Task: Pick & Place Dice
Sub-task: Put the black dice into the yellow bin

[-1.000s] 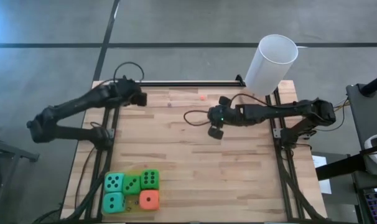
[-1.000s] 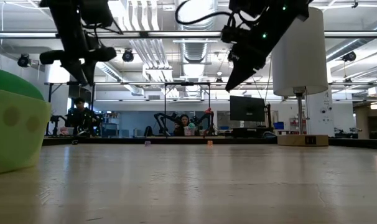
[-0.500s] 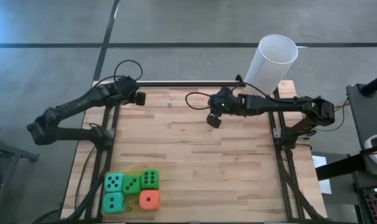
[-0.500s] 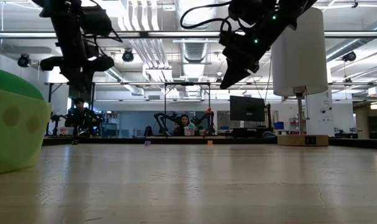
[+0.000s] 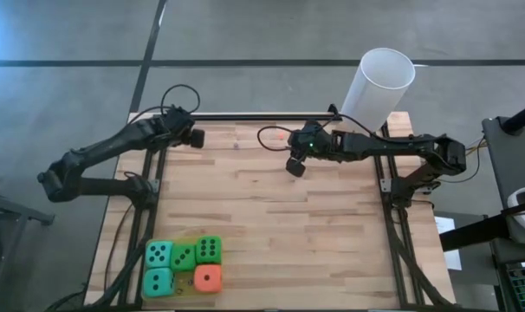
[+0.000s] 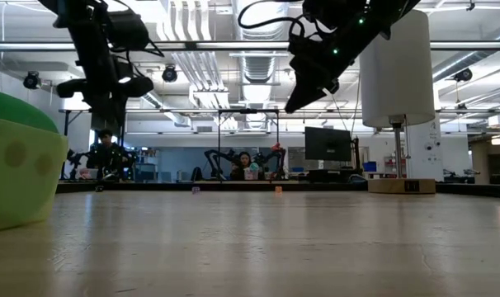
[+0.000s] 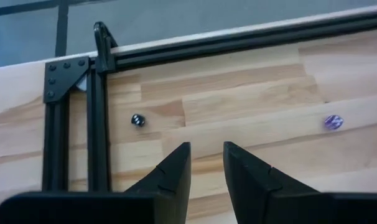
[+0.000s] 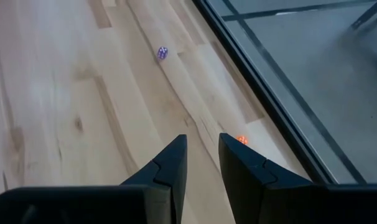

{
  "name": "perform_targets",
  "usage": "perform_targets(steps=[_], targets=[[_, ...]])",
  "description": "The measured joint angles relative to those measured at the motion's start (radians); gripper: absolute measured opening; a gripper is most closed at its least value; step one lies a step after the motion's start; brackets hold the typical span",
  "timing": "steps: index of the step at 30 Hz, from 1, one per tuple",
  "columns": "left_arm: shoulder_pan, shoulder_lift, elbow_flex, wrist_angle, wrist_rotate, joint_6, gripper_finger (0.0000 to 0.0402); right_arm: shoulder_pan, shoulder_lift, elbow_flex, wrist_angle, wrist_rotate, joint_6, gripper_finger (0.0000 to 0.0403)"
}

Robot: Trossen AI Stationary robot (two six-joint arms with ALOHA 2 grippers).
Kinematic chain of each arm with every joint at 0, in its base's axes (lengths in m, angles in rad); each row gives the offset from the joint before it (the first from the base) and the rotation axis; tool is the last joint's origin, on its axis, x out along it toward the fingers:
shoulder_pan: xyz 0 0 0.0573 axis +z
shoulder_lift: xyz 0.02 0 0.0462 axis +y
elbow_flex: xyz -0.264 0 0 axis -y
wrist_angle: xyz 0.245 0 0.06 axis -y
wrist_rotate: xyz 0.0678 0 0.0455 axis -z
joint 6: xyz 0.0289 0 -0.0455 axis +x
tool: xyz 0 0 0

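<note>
A: Location of the large dice?

B: Clustered at the near left corner of the worktop point(image 5: 280, 217), as seen from above: two teal dice point(image 5: 158, 254), two green dice point(image 5: 209, 250), one orange-red die point(image 5: 208, 278). Packed close, touching or nearly so. Well apart from both arms.

A: And in the low view?

B: Only a green bulk point(image 6: 19, 165) cut off by the picture's edge, blurred, pips barely legible. Rest of the cluster hidden behind it.

A: State of the left jaws?

B: Carried by the left arm point(image 5: 115, 147) over the far left corner. Parted by a narrow gap, gripping nothing, with bare wood visible between the fingers point(image 7: 176, 174).

A: The right jaws?

B: Raised on the right arm point(image 5: 375, 147) over the far middle of the worktop, near the white cylinder point(image 5: 379, 87). Likewise slightly parted and empty.

A: Specks on the far boards?

B: A purple speck point(image 7: 333, 122), a dark speck point(image 7: 137, 119) and an orange speck point(image 8: 241, 140) beside the black rail point(image 7: 238, 40). Tiny dice.
</note>
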Motion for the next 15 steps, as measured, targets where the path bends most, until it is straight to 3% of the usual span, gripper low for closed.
perform_targets(steps=[15], targets=[[0.052, 0.119, 0.002, 0.021, 0.036, 0.12, 0.0098, 0.001, 0.0, 0.0, 0.016, 0.0, 0.002, 0.007]])
